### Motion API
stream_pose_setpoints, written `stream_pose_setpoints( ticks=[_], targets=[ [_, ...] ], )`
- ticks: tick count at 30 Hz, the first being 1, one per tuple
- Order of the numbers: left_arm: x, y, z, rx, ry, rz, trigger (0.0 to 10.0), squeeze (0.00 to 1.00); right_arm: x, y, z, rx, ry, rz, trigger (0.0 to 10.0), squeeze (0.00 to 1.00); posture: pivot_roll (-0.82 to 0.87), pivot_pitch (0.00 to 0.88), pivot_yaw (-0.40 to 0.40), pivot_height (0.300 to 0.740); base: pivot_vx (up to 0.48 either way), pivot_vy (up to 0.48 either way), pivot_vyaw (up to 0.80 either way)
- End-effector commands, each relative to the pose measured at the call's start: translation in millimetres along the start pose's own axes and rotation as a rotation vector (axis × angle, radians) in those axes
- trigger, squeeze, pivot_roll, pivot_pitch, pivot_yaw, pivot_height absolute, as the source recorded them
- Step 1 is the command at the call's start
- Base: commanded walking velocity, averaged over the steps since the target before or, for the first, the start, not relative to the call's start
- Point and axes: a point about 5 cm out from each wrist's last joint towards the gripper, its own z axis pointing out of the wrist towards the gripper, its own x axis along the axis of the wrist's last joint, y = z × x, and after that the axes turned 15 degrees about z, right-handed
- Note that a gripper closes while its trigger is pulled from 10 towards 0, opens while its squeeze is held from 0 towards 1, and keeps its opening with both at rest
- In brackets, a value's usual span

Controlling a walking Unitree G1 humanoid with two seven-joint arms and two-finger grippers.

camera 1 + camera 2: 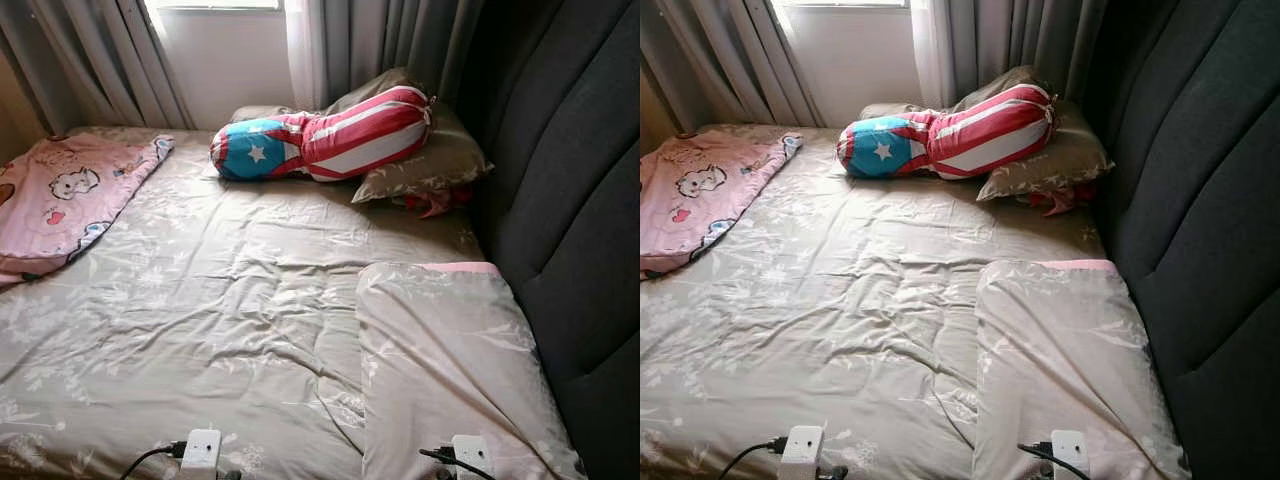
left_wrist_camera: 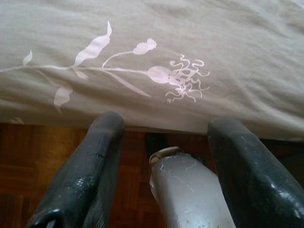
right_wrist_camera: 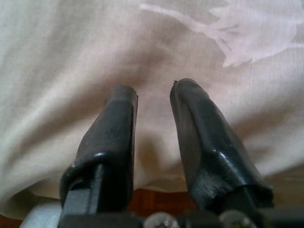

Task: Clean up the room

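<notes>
A: What's in front of the robot?

B: A bed under a wrinkled beige sheet with a pale flower print, against a dark grey padded headboard along the right of the frame. At upper centre lies a red, white and blue bolster with a white star, resting on a beige floral pillow. A pink cartoon-print blanket sits folded at upper left, and a beige blanket with a pink edge lies at lower right.

A: And the grippers?

B: Both hang low at the near edge of the bed. The left gripper has its black fingers spread wide, holding nothing, pointing at the sheet's overhang with brown parquet floor below. The right gripper has a narrower gap, also empty, its tips close to the cloth; I cannot tell if they touch it.

A: What could go wrong?

B: Nothing is grasped, so I judge the tidying barely begun. Two white boxes with black cables show at the bottom of the frame; I can't tell what they belong to, but a careless reach could snag a cable. A finger might also pinch loose sheet and drag the bedding askew. The bolster lies far up the frame, so leaning for it risks balance.
</notes>
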Motion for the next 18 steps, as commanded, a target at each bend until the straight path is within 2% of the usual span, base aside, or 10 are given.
stream_pose_setpoints(
  ticks=[1,18],
  targets=[
    [-6.8,-1.2,-1.4,0.001,-0.029,0.018,10.0,0.00,-3.5,1.2,-0.7,-0.011,-0.010,0.015,10.0,1.00,-0.05,0.008,-0.013,0.740,0.000,0.000,0.00],
    [-14.5,-6.8,-3.8,0.005,-0.046,0.028,10.0,0.00,-6.9,8.6,-2.3,-0.025,-0.017,0.025,10.0,1.00,-0.05,0.049,-0.013,0.740,0.000,0.000,0.00]
  ],
)
